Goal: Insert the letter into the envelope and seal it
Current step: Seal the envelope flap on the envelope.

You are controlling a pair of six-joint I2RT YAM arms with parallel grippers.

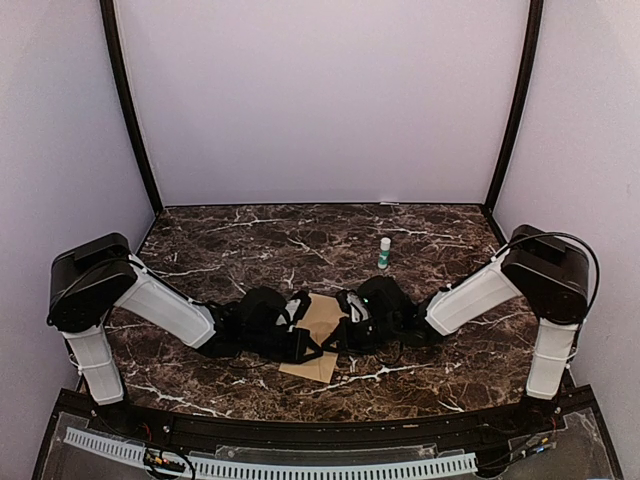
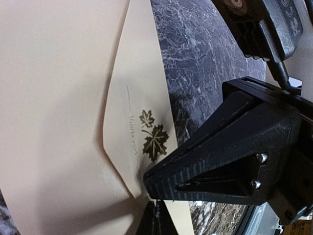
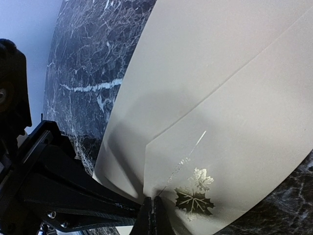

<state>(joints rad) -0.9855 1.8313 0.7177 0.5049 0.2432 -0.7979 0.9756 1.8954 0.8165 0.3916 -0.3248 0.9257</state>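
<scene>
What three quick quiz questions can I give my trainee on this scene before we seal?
1. True or false: the small bottle stands on the envelope.
2. The emblem on the envelope shows: A) a star, B) maple leaves, C) an anchor.
3. Fill in: the left gripper and the right gripper both have their jaws ____.
Key: 1 false, it stands apart on the table; 2 B; 3 shut.

Marble table (image 1: 250, 240): envelope (image 1: 322, 318) (bottle (image 1: 384, 253) beyond)
</scene>
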